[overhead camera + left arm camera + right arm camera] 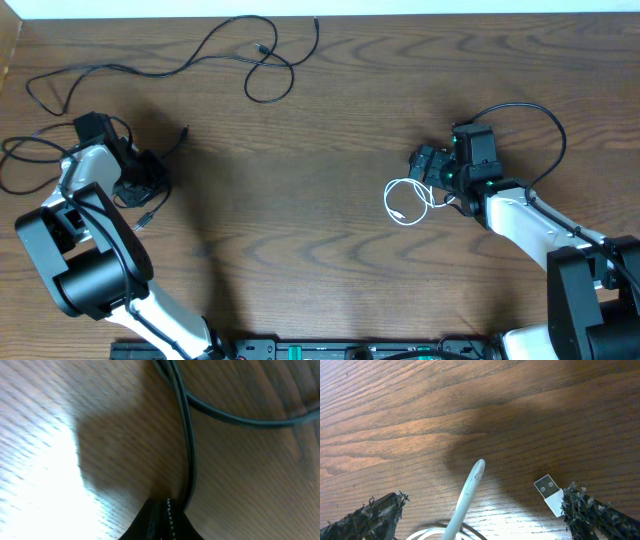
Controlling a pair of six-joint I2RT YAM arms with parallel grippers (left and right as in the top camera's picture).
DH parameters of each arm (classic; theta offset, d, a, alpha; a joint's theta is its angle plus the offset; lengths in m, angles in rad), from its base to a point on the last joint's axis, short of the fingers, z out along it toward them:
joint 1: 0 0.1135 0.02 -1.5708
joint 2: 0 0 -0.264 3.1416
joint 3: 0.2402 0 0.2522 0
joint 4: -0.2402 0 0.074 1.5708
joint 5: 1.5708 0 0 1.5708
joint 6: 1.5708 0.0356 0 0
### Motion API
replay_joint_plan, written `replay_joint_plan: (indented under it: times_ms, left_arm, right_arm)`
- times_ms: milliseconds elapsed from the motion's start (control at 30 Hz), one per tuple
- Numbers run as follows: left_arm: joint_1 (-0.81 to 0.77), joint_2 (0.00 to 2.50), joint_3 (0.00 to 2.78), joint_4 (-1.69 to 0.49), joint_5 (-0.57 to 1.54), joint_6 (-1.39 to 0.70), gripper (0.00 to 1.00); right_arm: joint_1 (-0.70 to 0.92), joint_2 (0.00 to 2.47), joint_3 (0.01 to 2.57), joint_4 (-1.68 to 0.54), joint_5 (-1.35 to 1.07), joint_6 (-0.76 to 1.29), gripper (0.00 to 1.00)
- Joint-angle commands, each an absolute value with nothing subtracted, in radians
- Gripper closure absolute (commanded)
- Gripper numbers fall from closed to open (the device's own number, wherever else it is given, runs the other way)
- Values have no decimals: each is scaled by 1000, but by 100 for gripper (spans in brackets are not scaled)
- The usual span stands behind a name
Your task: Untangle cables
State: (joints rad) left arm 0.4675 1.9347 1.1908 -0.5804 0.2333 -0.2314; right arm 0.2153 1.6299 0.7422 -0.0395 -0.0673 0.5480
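Left fingers [165, 515] look pinched shut on a black cable [189, 455] over at the left of the tabletop [300, 200], though it's blurry. Right fingers [587, 515] sit wide apart over the white cable [469, 487], holding nothing. I'd drag the black one out slowly and watch for snags.

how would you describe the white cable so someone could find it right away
On the wooden table, find the open right gripper. At its fingertips lies a small coil of white cable with a flat USB plug. The black cables elsewhere are far longer.
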Motion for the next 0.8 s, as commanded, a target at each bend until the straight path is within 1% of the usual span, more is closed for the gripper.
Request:
replay_joint_plan:
  times_ms: [0,267,400,500,533,567,600,633,667,700,733,767]
  left_arm:
    - [437,1949,1184,-590,223,-220,92]
    - [416,1949,1184,-487,223,-265,92]
    - [416,1949,1185,-397,223,-264,92]
    - [424,1942,1213,-410,262,-265,92]
    - [427,1935,1222,-418,281,-265,89]
    - [431,1921,1230,-425,305,-265,83]
    - [433,1896,1234,-433,315,-266,74]
    - [434,1873,1235,-442,315,-268,73]
    - [434,1848,1235,-451,314,-268,70]
    - [434,1808,1235,-469,314,-268,60]
    - [434,1768,1235,-487,315,-268,54]
    - [433,1742,1235,-500,315,-268,53]
  right_arm:
    - [211,1637,736,-37,-67,565,1]
    - [211,1637,736,-38,-67,564,1]
    - [211,1637,736,-41,-66,564,1]
    - [211,1637,736,-42,-66,564,1]
    - [211,1637,736,-43,-66,564,1]
    - [211,1637,736,-45,-65,562,1]
    - [211,1637,736,-45,-66,549,1]
    - [211,1637,736,-45,-66,544,1]
    - [211,1637,736,-45,-66,544,1]
    - [211,1637,736,-45,-66,544,1]
    - [211,1637,736,-45,-67,544,1]
    - [211,1637,736,-45,-67,544,1]
